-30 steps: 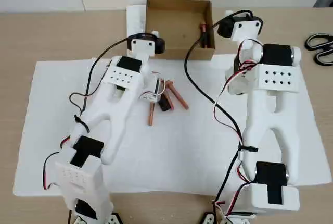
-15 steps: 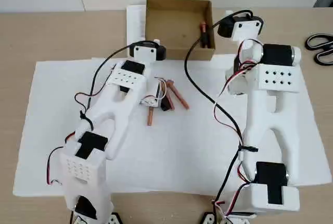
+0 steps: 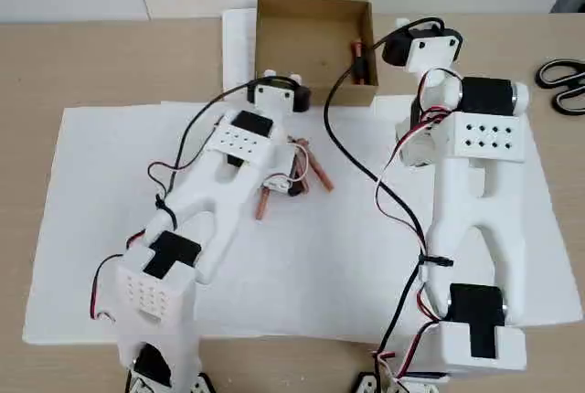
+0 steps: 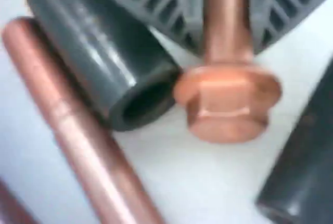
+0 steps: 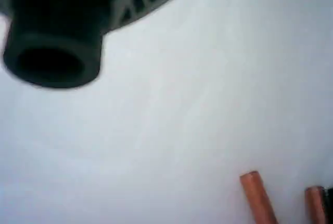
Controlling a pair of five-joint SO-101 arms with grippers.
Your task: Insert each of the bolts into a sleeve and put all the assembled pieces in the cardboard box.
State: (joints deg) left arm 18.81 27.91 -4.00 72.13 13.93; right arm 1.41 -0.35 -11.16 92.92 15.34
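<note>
The left arm (image 3: 219,183) stretches diagonally across the white sheet (image 3: 347,265), wrist low over the loose parts just short of the cardboard box (image 3: 306,46). The left jaws are clenched on the shank of a copper bolt (image 4: 226,78), whose head sits beside a dark sleeve (image 4: 104,52) that lies against a loose bolt (image 4: 78,130). The right arm (image 3: 475,183) runs up the right side of the surface (image 3: 91,55), wrist folded down near the box corner. The right jaws grip a second sleeve (image 5: 52,41) above the sheet.
</note>
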